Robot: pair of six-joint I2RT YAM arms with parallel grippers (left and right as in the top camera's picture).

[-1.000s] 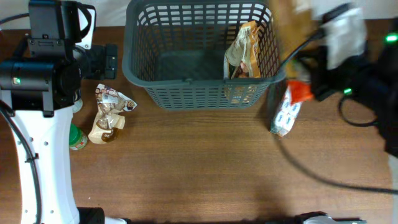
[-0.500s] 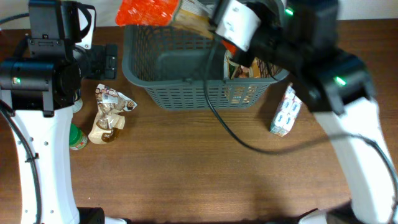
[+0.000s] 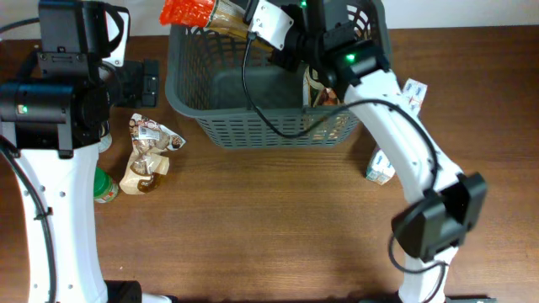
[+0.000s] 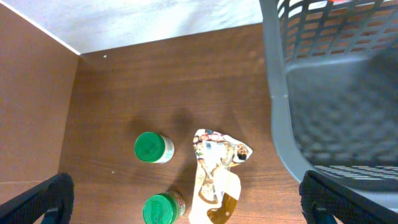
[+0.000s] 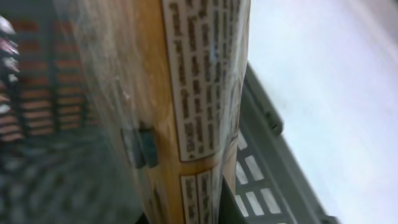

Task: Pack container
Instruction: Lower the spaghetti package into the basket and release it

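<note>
Packet (image 3: 202, 13) is pinched in the right tool (image 3: 257, 23), shut tight, above the far-left rim of the basket (image 3: 253, 126). Its long axis crosses that rim, orange end outside, so the basket floor lies rightward and below. Left tool (image 3: 139, 82), wide open and empty, hangs left of basket.

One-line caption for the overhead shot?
Right end effector holds an orange-ended packet over the far-left rim of the grey basket.
</note>
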